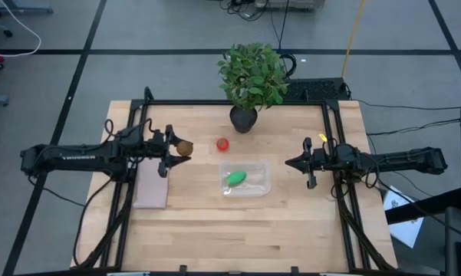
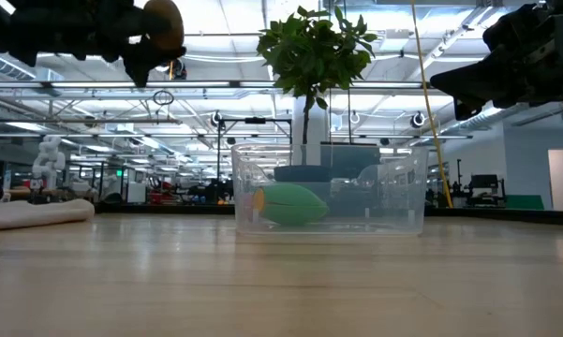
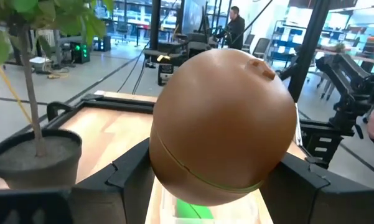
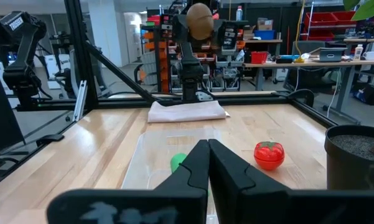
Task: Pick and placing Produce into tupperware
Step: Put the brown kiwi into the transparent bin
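Observation:
My left gripper (image 1: 178, 149) is shut on the brown kiwi (image 1: 185, 147) and holds it high above the table, left of the red tomato (image 1: 222, 143). The tomato rests on the wood in front of the plant pot. The clear tupperware (image 1: 255, 188) stands at the table's middle, and the green oblong piece (image 1: 236, 179) lies inside it at its left end. My right gripper (image 1: 291, 162) hovers shut to the right of the tupperware, raised above the table (image 2: 450, 89). In the right wrist view the tomato (image 4: 269, 154) and the green piece (image 4: 179, 162) show beyond its fingers. My left gripper pinches the kiwi (image 3: 224, 124) between its two fingers (image 3: 127, 171), one on each side of the fruit's lower half. The fingers come level from the table's left. The kiwi is lifted clear (image 2: 164, 23), well above table height.
A leafy potted plant (image 1: 249, 80) stands at the far middle of the table, just behind the tomato. A flat pale slab (image 1: 152, 186) lies under the left arm near the left edge. Black frame rails run along both sides. Bare wood stretches in front of the tupperware.

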